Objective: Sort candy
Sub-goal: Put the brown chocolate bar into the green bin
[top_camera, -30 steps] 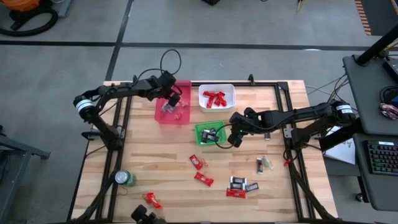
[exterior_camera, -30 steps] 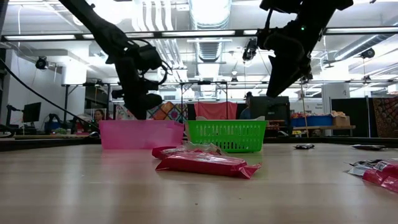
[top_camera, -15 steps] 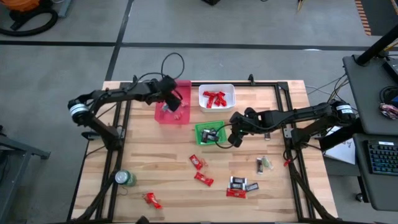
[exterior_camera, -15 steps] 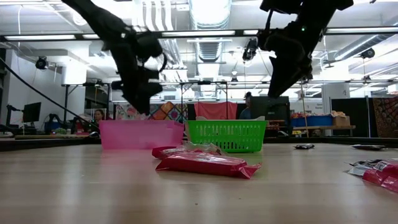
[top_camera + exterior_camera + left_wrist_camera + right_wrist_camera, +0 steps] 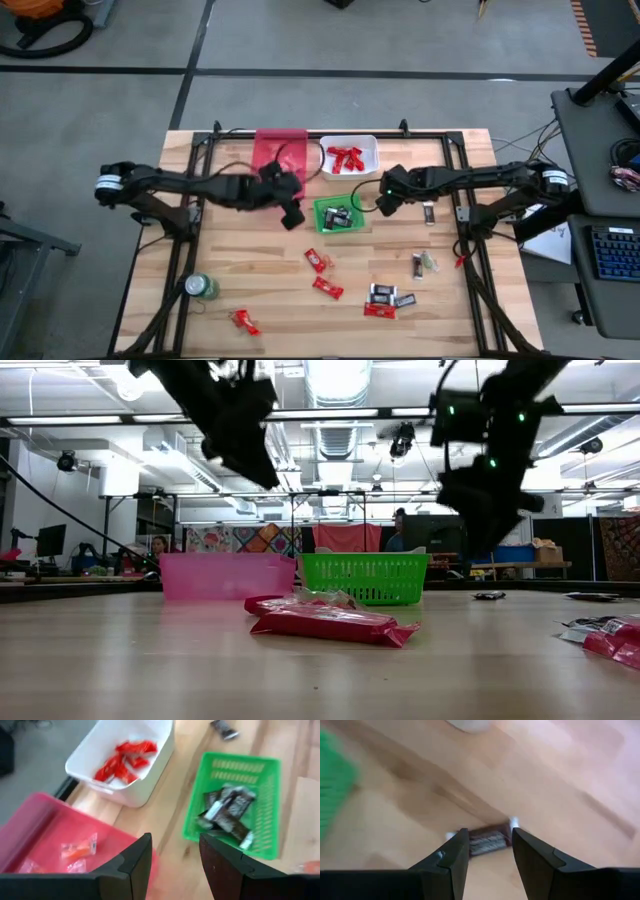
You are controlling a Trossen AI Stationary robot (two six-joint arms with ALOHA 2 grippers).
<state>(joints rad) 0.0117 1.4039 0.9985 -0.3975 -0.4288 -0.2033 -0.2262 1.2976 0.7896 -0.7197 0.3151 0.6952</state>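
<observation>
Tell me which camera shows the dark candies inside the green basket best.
The left wrist view: it looks down into the green basket with the dark candies large. The high view shows them small. The low view shows only the basket's wall. The right wrist view shows just a green blur.

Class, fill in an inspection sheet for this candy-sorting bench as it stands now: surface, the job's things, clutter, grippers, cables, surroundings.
Surface: wooden table, bare between items.
Job's things: red candies in the white bin; dark candies in the green bin; orange-marked clear packets in the pink bin; loose candies across the table's near half; one dark candy lies ahead of the right gripper.
Clutter: green can near the left front corner.
Grippers: left gripper open, empty, beside the pink bin; right gripper open, empty, right of the green bin.
Cables: black cable looping along the left arm.
Surroundings: desk with keyboard at right; person far behind the table in the low view.
</observation>
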